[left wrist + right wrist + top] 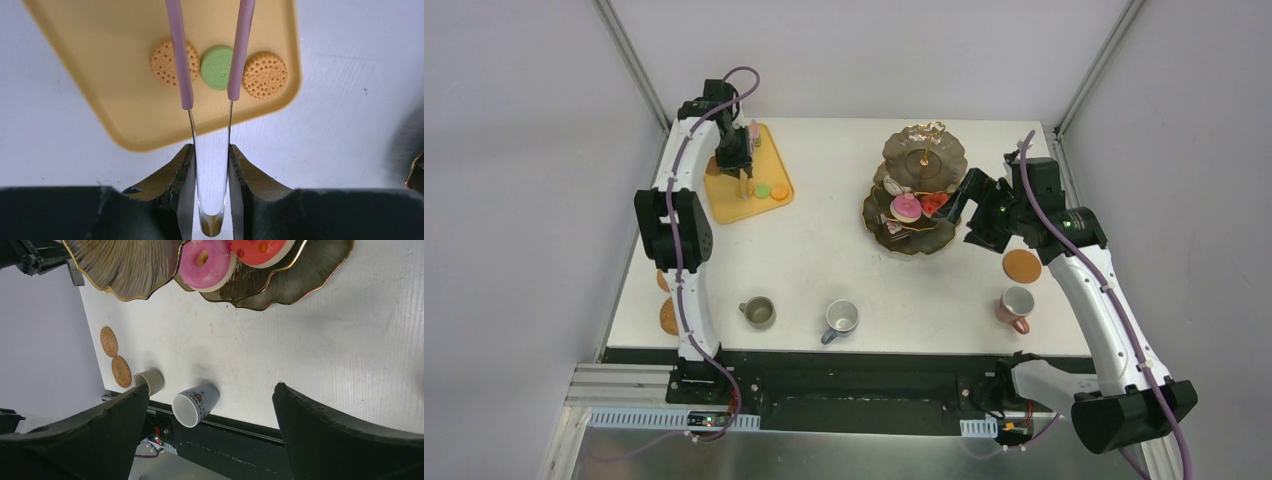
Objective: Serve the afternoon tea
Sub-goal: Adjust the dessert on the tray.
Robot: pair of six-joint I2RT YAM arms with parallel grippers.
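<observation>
While your left tool (212,165) clamps tongs (182,60) over the green macaron (216,67) on the tray (115,75), right tool (207,390) gapes far from it | step: likely moving the tongs away | next: carry them to the tray's edge

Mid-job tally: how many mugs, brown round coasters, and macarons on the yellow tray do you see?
Ceramic mugs: 3 (olive mug, grey-blue mug, pink mug)
Brown round coasters: 3
Round macarons: 3 (orange macarons, green macaron)
Total: 9

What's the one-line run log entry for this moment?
left claw: shut on tongs over macarons | right claw: open, empty, by stand | mugs: not on coasters
</observation>
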